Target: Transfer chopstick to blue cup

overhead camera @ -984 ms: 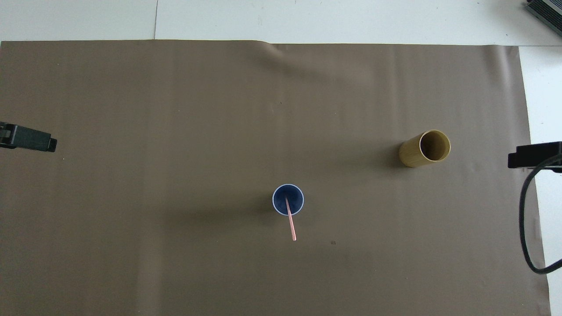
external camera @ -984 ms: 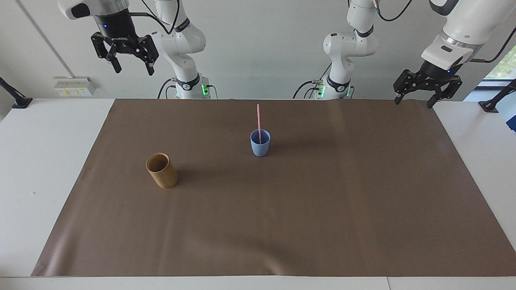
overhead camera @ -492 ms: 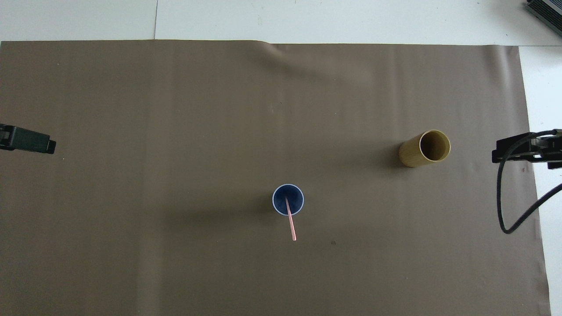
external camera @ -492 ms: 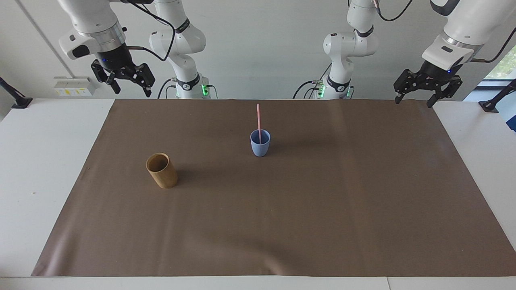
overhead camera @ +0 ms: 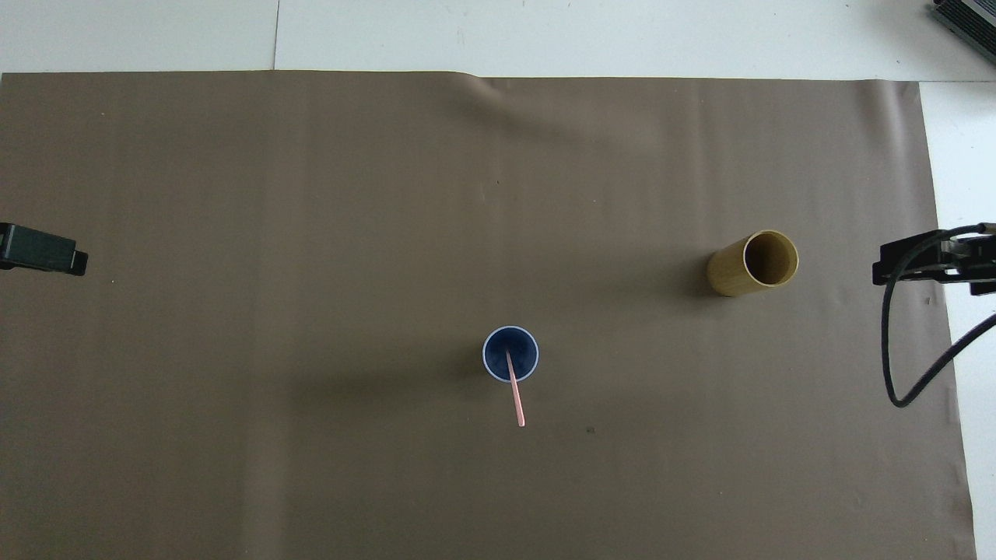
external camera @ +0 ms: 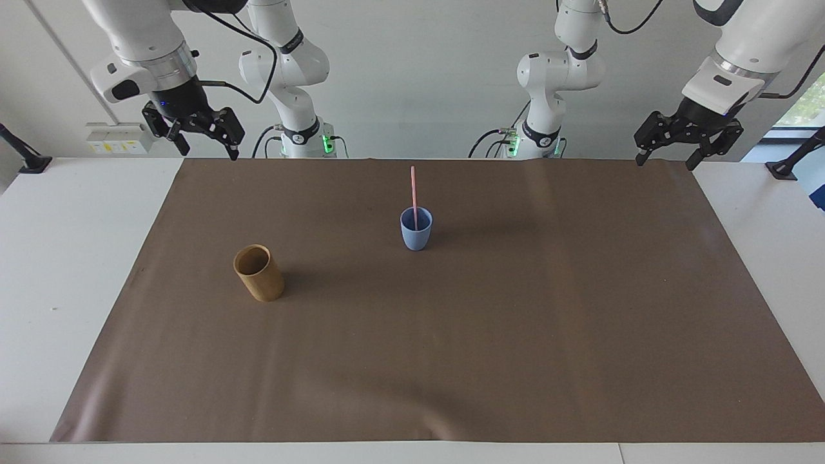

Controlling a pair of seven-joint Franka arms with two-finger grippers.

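Pink chopstick [external camera: 413,196] standing nearly upright inside the blue cup [external camera: 416,236], lower end down in the cup, upper end rising well clear of the rim and tipped slightly toward the robots. Long axis close to vertical, so reachable only from above or by the exposed upper shaft. Blue cup upright near the middle of the brown mat [external camera: 515,361], about midway between the two arms' ends of the table. Tan cylindrical cup [external camera: 258,273] upright and empty, well apart from the blue cup, farther from the robots and toward the right arm's end. Right gripper [external camera: 202,138] raised over the middle of the mat's edge at the right arm's end, fingers apart, holding nothing. Left gripper [external camera: 665,150] raised over the matching spot at the left arm's end, fingers apart, holding nothing. Both grippers well apart from the cup and chopstick, the chopstick lying toward the table's middle from each; neither clearly the nearer. In the overhead view, only dark edges of the two grippers showing at the sides, chopstick [overhead camera: 514,390] slanting out of the blue cup [overhead camera: 510,354] toward the robots' end. Judged from this layout: transfer looks done, chopstick already resting in the blue cup, no further grasp apparently called for, left arm still moving slightly.
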